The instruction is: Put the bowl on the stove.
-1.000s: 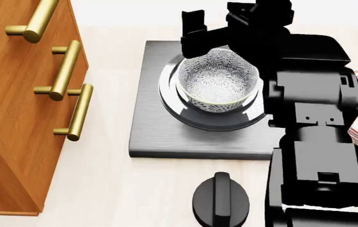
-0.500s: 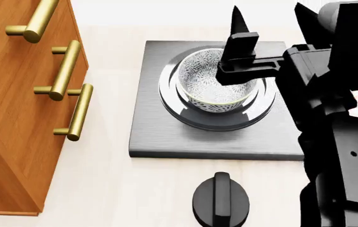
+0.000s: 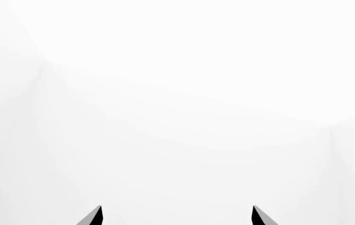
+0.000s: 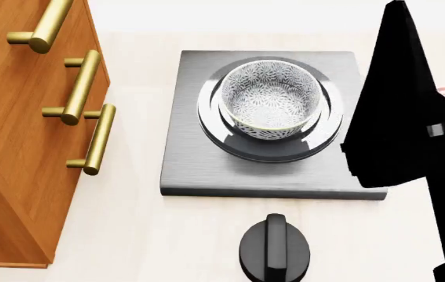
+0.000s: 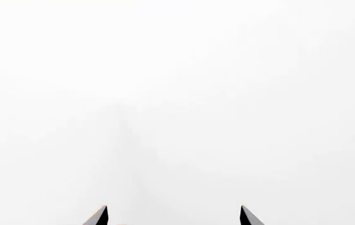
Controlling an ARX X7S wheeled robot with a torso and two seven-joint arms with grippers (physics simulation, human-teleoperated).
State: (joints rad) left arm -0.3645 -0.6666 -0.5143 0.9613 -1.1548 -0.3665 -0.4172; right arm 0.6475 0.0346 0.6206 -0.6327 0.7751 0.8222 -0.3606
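Now the bowl [image 4: 270, 106] sits upright on the round burner of the stove [image 4: 198, 158], and nothing is inside it. Nothing touches it. Only the head view shows these things, plus the black knob [image 4: 275, 249] and the wooden drawers [image 4: 18, 135]. Both wrist views show only white, with the left gripper [image 3: 176, 216] and right gripper [image 5: 173, 216] spread apart and holding nothing.

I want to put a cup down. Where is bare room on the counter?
Bare counter lies between the wooden cabinet and the stove, and left of the black knob. The burner is crowded: the bowl sits on it.
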